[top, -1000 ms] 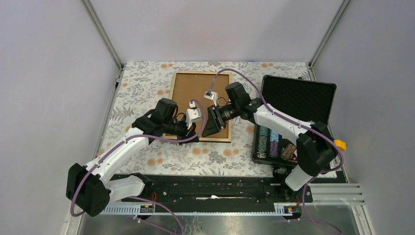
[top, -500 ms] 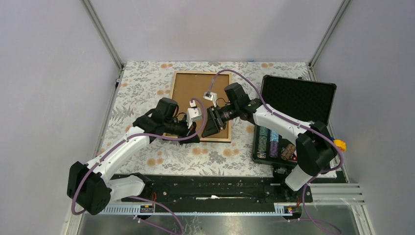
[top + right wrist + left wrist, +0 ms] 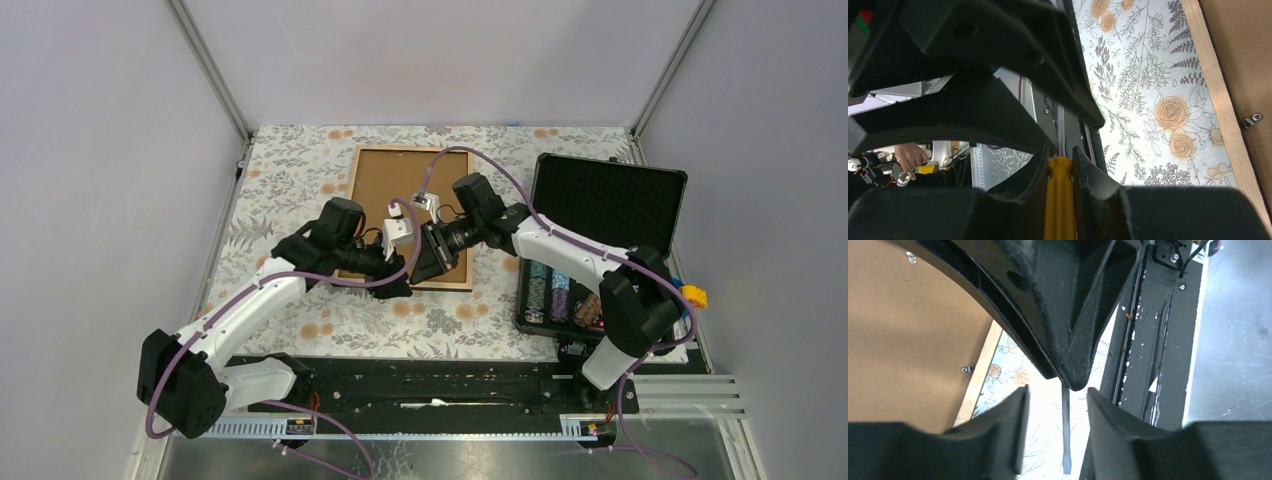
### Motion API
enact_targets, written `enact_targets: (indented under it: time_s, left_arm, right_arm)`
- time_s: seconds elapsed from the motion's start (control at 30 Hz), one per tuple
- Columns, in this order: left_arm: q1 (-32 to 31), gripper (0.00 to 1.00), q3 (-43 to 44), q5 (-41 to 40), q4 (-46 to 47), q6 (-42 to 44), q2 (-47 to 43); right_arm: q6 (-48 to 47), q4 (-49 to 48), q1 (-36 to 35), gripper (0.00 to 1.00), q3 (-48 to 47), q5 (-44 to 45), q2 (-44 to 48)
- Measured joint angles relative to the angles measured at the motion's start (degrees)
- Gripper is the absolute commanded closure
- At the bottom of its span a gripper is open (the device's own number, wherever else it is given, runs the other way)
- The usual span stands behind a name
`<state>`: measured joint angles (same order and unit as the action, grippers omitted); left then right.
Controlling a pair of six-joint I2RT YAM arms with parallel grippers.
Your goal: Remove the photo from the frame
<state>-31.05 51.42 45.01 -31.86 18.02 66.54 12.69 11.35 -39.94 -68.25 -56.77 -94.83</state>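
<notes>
Reaching in well above the table from the near left, the left arm puts the left gripper (image 3: 397,287) at the near edge of the frame (image 3: 398,185), jaws parted with a thin blade (image 3: 1065,440) in the gap. The right arm bends across from the right, and the right gripper (image 3: 428,266) is clamped on a yellow-handled tool (image 3: 1060,200). The frame lies brown back up on the flowered cloth (image 3: 290,180), mid-table.

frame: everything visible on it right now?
The frame lies flat, back up, on the floral cloth: brown fibreboard panel, light wood rim, small metal clips by the rim. It sits left of the open black case. The left end effector and right end effector hang over its near edge; contact unclear. Its front is hidden.
</notes>
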Motion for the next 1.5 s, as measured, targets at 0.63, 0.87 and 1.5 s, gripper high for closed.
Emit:
enact_targets:
  time_s: [0.63,0.87,1.5]
  left_arm:
    - [0.7,0.30,0.3,-14.9,1.3,18.1,10.2]
    - [-1.6,0.31,-0.3,-19.2,6.8,22.3,15.7]
    - [-15.5,0.83,-1.9,-29.6,9.5,26.0,22.6]
  right_arm:
    - [-14.7,14.2,15.3,1.00,-4.6,22.5,0.8]
    - [-18.7,17.6,15.3,1.00,-6.1,30.2,0.9]
    - [-20.8,22.1,15.2,1.00,-4.8,33.3,1.7]
